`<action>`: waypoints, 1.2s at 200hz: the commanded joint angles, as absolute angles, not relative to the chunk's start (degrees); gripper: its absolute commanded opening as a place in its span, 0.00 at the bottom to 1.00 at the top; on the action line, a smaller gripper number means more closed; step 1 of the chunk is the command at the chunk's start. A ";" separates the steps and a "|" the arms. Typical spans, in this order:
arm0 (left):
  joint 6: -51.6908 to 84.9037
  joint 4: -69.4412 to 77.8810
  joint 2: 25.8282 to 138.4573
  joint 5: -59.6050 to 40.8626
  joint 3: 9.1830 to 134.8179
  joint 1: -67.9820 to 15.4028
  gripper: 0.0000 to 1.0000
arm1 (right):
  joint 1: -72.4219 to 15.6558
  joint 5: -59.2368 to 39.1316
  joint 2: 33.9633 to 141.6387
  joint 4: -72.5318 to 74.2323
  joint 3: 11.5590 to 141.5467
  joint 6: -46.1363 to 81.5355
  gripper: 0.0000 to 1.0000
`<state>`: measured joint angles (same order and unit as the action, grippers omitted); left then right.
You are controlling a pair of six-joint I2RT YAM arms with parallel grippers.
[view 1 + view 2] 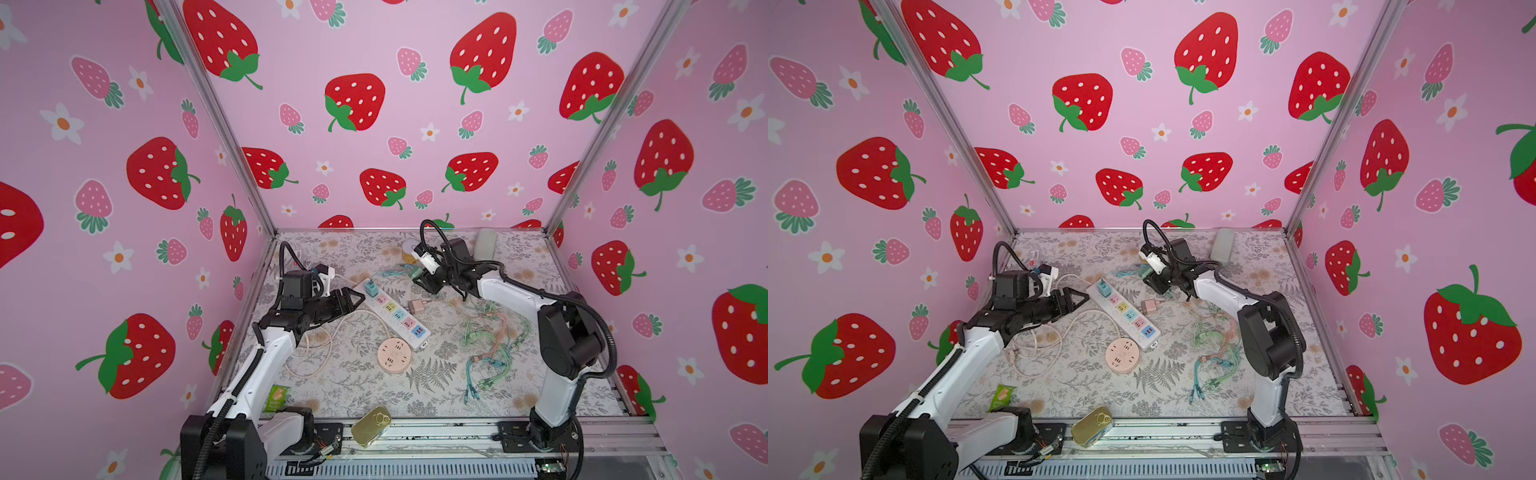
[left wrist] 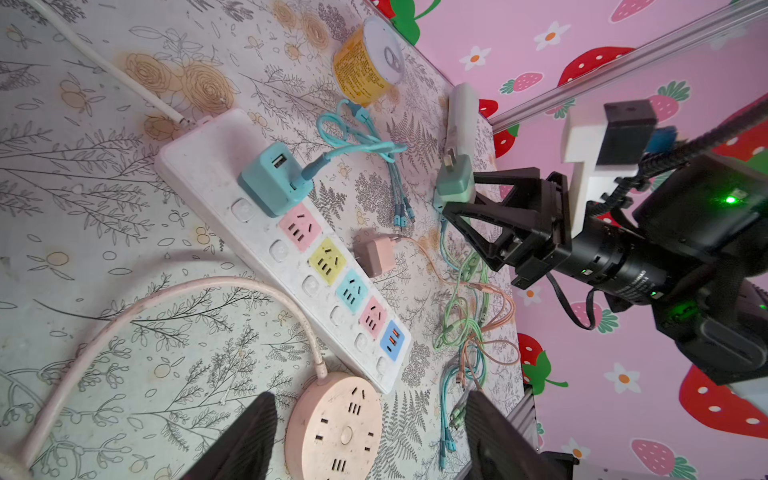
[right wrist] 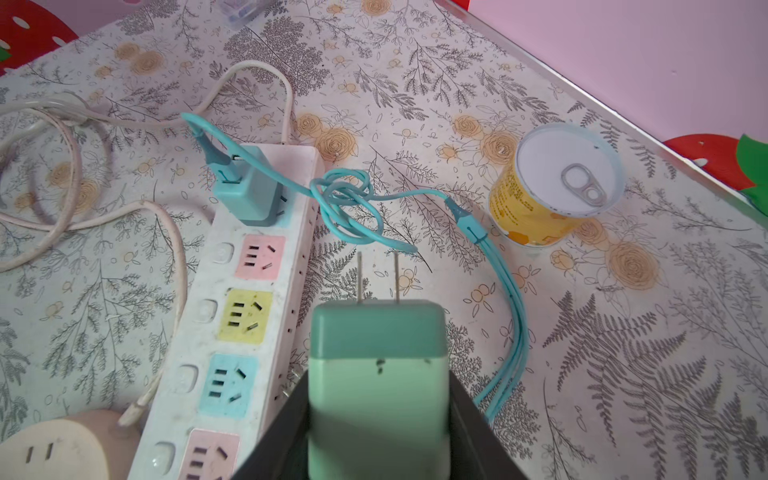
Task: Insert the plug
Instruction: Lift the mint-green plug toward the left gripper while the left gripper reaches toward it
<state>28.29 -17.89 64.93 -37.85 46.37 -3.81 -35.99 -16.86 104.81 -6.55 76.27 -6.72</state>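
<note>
Plug (image 3: pixel 378 374) (the green one) is clamped in the right pincer (image 2: pixel 459 195) and held off the worktop (image 1: pixel 357 386), upper middle in both top views, near the far end of the power strip (image 3: pixel 286 266). Nothing is gripped by the left pincer (image 1: pixel 358 298), which is spread open. Prongs aren't lined up with a socket yet, so slots could be missed and the unheld strip shoved. The looped blue cable (image 3: pixel 349 208) could get snagged too.

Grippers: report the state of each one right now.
Left gripper: open, holding nothing.
Right gripper: closed on the green plug.
</note>
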 commanded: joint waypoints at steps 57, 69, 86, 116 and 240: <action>29.30 -12.31 67.43 -48.03 51.19 -5.90 0.74 | -37.06 -21.54 90.98 -2.19 68.01 -10.31 0.27; 29.75 -10.97 68.04 -49.64 51.67 -6.65 0.74 | -37.64 -22.51 89.68 -1.34 67.00 -11.29 0.26; 30.30 -9.38 68.76 -51.55 52.39 -8.10 0.74 | -38.36 -24.00 88.25 -0.55 65.90 -12.12 0.26; 32.07 -5.94 69.82 -54.47 53.34 -10.16 0.76 | -39.76 -25.93 85.63 1.61 63.45 -13.13 0.24; 33.41 -3.06 73.64 -61.21 56.06 -15.25 0.77 | -45.52 -24.08 82.31 5.54 60.91 -14.19 0.24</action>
<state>33.10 -3.38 72.86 -59.53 53.63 -14.52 -44.64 -23.86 85.10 3.09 61.43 -12.19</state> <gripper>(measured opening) 0.775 0.440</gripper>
